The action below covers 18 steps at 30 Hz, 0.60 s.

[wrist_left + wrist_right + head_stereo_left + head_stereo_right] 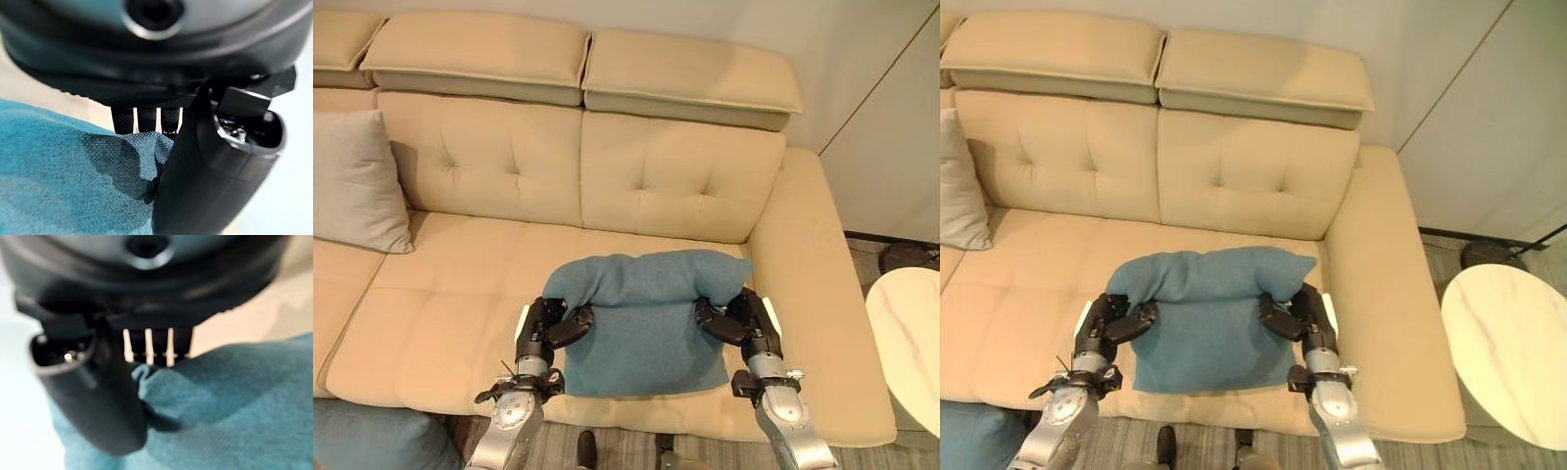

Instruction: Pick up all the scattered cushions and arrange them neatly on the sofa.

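Teal cushion (641, 323) held above sofa (470, 294) — left hand (546, 331), right hand (740, 319) pinching its sides.

1. Teal cushion (641, 323): woven fabric, held above the sofa seat near its front edge, upper edge bunched and lifted, pinched at both sides by the two hands.
2. Grey cushion (352, 181): upright, leaning against the sofa backrest at the left.
3. Second teal cushion (372, 436): on the floor, below the sofa's front edge, at left.
4. Sofa (675, 176): beige, tufted, with headrests.

Cushion (641, 323) above sofa (460, 323) seat front, btwn hands.
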### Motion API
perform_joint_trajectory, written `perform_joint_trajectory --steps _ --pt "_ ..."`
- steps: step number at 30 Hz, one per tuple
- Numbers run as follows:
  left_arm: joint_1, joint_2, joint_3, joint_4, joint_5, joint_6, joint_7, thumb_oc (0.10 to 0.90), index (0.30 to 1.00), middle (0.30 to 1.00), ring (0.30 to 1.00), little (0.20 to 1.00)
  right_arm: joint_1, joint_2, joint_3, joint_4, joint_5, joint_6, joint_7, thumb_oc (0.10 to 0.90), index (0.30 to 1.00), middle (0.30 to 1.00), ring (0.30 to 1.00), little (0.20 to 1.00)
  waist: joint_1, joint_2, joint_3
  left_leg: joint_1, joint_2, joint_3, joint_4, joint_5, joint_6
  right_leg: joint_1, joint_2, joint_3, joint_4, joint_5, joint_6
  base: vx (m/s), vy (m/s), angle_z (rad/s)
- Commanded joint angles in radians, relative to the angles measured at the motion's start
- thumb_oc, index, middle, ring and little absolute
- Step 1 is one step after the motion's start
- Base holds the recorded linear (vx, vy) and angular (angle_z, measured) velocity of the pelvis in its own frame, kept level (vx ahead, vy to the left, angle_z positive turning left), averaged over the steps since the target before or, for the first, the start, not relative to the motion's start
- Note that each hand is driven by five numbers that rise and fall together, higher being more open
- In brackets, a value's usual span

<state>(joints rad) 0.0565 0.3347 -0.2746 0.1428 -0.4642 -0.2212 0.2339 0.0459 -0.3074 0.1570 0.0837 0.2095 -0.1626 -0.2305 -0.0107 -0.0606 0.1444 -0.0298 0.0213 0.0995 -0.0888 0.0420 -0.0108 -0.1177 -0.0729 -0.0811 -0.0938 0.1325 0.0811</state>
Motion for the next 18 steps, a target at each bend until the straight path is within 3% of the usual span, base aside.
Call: perform_joint_trajectory --steps 1,13,14,18 --pt "-0.210 -0.025 -0.028 -0.105 0.082 -0.131 0.016 0.400 0.300 0.300 0.300 0.300 -0.177 0.011 -0.001 -0.130 -0.032 -0.154 -0.025 0.400 0.300 0.300 0.300 0.300 0.010 0.021 -0.107 0.003 -0.029 -0.023 0.002 -0.076 -0.022 0.073 -0.005 -0.029 0.007 -0.093 0.093 0.00 0.000 0.00" --pt "-0.575 -0.009 -0.045 0.018 0.112 -0.168 0.160 0.400 0.300 0.300 0.300 0.300 -0.506 -0.040 0.040 -0.013 -0.052 -0.153 -0.132 0.400 0.300 0.300 0.300 0.300 0.010 0.055 -0.095 -0.018 -0.024 -0.034 0.002 -0.068 -0.048 0.069 -0.005 -0.042 0.007 -0.109 0.099 -0.01 -0.005 0.09" --pt "-0.656 -0.011 -0.071 0.060 0.120 -0.175 0.182 0.400 0.300 0.300 0.300 0.300 -0.576 -0.046 0.054 0.015 -0.068 -0.154 -0.162 0.400 0.300 0.300 0.300 0.300 0.007 0.065 -0.081 -0.045 -0.028 -0.038 0.002 -0.061 -0.053 0.044 -0.007 -0.041 0.007 -0.103 0.102 -0.09 0.008 0.07" --pt "-0.768 -0.015 -0.097 0.121 0.110 -0.206 0.220 0.400 0.300 0.300 0.300 0.300 -0.678 -0.049 0.082 0.073 -0.091 -0.157 -0.210 0.400 0.300 0.300 0.300 0.300 -0.001 0.078 -0.057 -0.112 -0.027 -0.039 0.002 -0.043 -0.061 -0.028 -0.009 -0.035 0.007 -0.085 0.105 -0.15 0.014 0.11"
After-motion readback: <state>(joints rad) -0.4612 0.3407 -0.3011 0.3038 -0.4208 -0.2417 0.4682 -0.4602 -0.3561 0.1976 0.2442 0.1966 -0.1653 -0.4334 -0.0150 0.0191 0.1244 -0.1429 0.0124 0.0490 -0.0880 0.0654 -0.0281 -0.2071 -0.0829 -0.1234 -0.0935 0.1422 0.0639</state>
